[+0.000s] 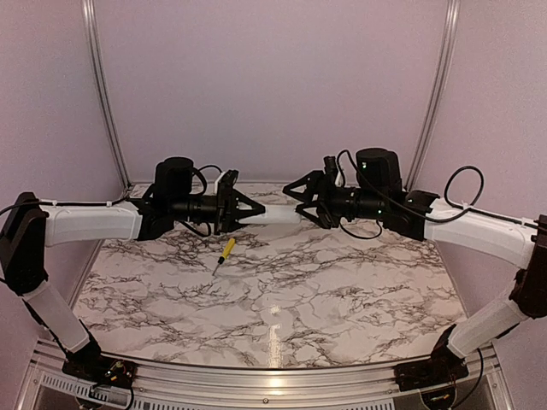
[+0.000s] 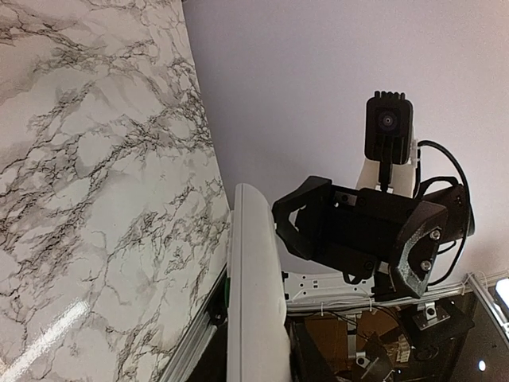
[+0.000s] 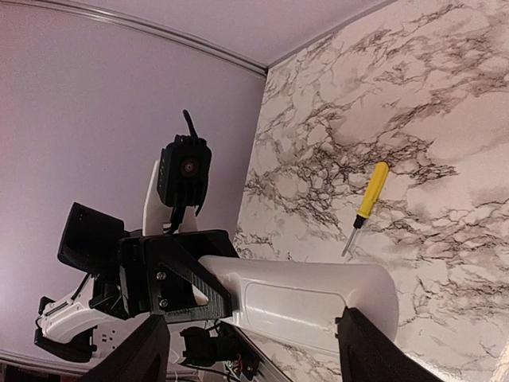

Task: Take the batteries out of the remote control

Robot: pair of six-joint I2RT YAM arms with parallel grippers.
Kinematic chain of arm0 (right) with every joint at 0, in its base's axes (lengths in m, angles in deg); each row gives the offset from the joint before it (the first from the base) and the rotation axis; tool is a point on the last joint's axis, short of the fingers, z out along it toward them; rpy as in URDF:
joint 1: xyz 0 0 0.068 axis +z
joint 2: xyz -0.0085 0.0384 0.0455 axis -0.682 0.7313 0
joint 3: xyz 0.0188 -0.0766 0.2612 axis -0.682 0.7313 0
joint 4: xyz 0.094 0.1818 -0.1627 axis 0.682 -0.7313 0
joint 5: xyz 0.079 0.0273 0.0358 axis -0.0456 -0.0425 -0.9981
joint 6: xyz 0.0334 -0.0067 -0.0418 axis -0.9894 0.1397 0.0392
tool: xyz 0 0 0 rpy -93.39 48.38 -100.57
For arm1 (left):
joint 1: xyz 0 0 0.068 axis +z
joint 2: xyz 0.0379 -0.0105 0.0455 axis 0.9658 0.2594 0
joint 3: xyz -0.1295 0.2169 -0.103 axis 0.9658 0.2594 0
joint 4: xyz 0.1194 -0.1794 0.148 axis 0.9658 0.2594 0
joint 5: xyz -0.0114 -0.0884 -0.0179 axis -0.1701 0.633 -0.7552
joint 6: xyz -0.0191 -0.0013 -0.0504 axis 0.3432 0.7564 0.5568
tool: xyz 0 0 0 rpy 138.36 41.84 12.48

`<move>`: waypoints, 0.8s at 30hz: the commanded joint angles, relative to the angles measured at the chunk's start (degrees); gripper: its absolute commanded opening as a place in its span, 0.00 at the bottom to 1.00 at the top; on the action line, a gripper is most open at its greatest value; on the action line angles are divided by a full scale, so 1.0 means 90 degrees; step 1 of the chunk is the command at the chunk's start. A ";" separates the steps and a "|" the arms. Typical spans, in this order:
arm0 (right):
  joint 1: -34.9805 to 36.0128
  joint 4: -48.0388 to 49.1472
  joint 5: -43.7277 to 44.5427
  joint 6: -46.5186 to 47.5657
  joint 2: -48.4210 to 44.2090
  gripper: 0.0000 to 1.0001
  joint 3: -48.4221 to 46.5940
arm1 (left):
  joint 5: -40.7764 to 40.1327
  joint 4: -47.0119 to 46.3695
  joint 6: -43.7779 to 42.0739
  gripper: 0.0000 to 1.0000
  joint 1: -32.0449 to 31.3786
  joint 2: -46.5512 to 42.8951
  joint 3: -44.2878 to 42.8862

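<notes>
Two grippers are meeting above the worktop (image 1: 342, 290): the left gripper (image 1: 256, 211) is clamping one end of the remote control (image 1: 275, 213), holding it level in the air, while the right gripper (image 1: 295, 201) is standing open with one fingertip at the other end. No batteries are showing yet. The cover is seemingly still on, so the next move is probably calling for sliding it off. A yellow-handled screwdriver (image 1: 226, 250) is lying below — well clear.

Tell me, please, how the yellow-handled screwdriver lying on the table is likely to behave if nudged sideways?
The screwdriver lies flat and free on the table. Its handle looks rounded, so it would probably roll rather than slide. It looks small and slim, so it is likely light and stiff. The tabletop shows glare, so it may be slick and let it skid.
</notes>
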 commanded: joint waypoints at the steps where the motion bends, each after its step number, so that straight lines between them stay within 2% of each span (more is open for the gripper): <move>1: 0.0119 0.0579 -0.0782 -0.0310 0.0077 0.71 0.0044 | 0.0620 -0.1087 -0.0354 0.00 -0.0163 -0.0390 -0.0029; 24: 0.0137 0.2225 -0.1557 -0.1096 0.0065 0.73 0.0441 | 0.0497 -0.0901 -0.0796 0.00 -0.0153 -0.0341 0.0292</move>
